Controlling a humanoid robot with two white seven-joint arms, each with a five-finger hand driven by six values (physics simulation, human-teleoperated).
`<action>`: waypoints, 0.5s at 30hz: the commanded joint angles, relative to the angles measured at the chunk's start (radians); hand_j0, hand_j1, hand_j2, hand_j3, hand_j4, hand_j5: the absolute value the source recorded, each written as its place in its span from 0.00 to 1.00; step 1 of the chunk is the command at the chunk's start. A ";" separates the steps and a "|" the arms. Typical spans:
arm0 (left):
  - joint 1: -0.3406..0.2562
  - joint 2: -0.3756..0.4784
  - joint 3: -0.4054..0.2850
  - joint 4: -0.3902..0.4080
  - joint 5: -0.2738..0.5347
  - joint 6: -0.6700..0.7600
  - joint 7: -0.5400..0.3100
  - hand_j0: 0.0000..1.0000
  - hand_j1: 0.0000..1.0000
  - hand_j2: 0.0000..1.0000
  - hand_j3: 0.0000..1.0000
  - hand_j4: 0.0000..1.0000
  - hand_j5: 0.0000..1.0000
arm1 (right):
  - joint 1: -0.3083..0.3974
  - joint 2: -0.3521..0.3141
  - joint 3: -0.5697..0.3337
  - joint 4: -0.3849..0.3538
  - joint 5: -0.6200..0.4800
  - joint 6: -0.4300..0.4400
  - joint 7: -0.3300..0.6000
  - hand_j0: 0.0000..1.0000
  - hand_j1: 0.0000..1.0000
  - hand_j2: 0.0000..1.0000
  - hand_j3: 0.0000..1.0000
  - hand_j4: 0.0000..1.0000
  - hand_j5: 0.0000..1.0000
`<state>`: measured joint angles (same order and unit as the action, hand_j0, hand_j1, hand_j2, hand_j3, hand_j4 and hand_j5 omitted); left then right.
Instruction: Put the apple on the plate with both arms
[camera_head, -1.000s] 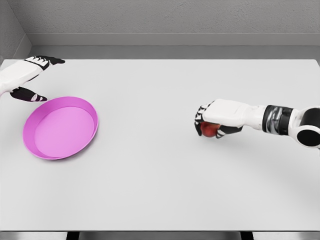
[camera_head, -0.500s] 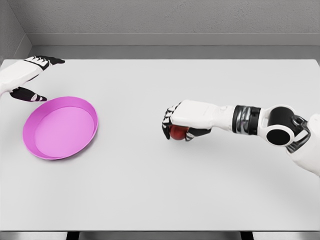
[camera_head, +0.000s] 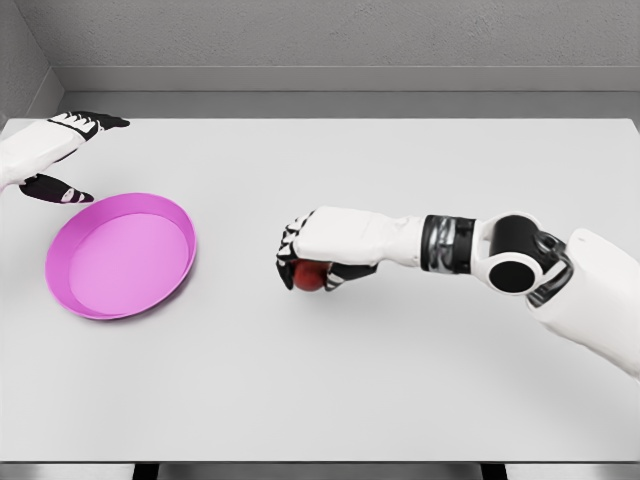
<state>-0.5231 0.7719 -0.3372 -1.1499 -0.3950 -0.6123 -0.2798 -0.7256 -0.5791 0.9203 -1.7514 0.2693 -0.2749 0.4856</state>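
My right hand (camera_head: 318, 250) is curled over the small red apple (camera_head: 309, 275) mid-table, well right of the shallow pink round plate (camera_head: 70, 290); I judge the carry underway, needing further leftward travel toward my spread left hand (camera_head: 50, 150).

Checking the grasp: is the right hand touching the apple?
Touching. The head view shows the right hand with its fingers curled over and around the red apple, with no gap between them.
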 joint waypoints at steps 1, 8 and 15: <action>0.002 0.001 0.001 -0.001 0.007 0.001 0.001 1.00 1.00 1.00 1.00 1.00 1.00 | -0.002 0.019 0.012 0.001 -0.004 0.006 -0.001 0.37 0.37 0.37 0.37 0.37 0.37; 0.000 0.001 0.000 -0.001 0.007 0.001 0.001 1.00 1.00 1.00 1.00 1.00 1.00 | -0.002 0.018 0.012 0.004 -0.004 0.037 -0.008 1.00 1.00 1.00 1.00 1.00 1.00; 0.002 0.001 0.001 -0.001 0.007 0.001 0.001 1.00 1.00 1.00 1.00 1.00 1.00 | -0.002 0.009 0.005 0.000 -0.002 0.037 -0.008 1.00 1.00 1.00 1.00 1.00 1.00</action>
<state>-0.5231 0.7721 -0.3374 -1.1503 -0.3951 -0.6123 -0.2798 -0.7271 -0.5644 0.9306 -1.7506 0.2696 -0.2396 0.4777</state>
